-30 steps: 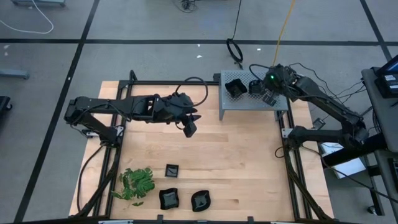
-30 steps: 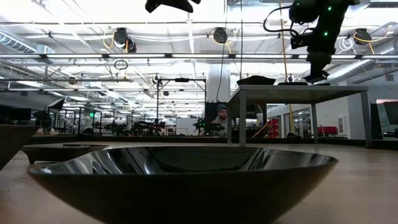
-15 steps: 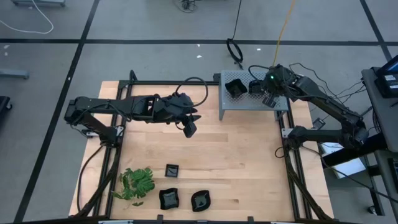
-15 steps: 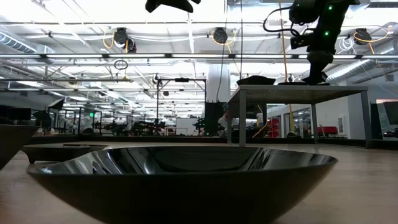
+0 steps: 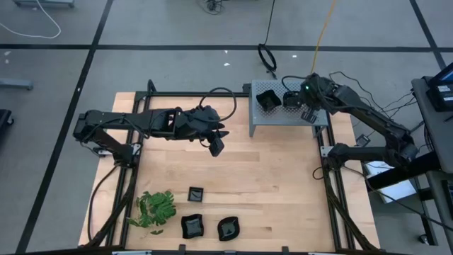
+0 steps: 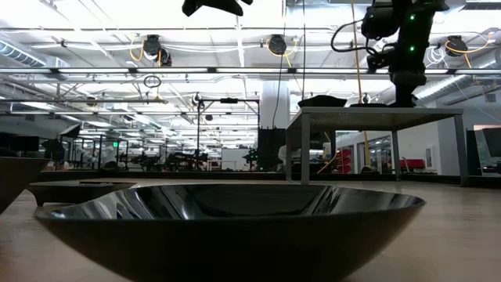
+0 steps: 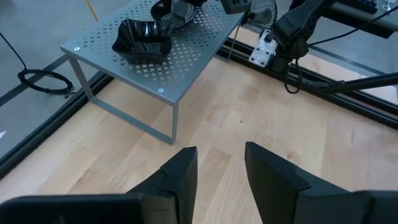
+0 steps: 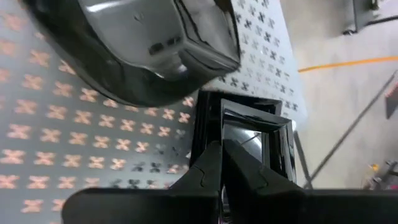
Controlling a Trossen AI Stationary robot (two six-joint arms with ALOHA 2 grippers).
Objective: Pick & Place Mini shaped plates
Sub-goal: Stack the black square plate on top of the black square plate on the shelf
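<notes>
A grey perforated stand (image 5: 283, 122) at the table's far right carries two large black plates. My right gripper (image 5: 306, 111) is above the stand, shut, with its tips at a small square plate (image 8: 252, 134). My left gripper (image 5: 216, 146) hangs open over the middle of the table with nothing between its fingers (image 7: 221, 168). Three more black plates lie near the table's front edge: a small square one (image 5: 196, 193) and two wavy ones (image 5: 192, 226) (image 5: 228, 228). My right gripper's shut fingertips (image 8: 219, 155) slant down from above to the small square plate's near rim (image 8: 208, 118). They hold it. The plate is tilted, just at the stand, beside a large plate (image 8: 137, 43).
A green leafy sprig (image 5: 156, 209) lies at the front left. Black frame rails (image 5: 333, 191) run along the table's sides. In the low view a wide black plate (image 6: 235, 215) fills the foreground. Bare wood lies between the stand and the front plates.
My right gripper has rolled a little over the stand and stayed shut. It has lowered the small square plate a little; the other plates lie where they were.
</notes>
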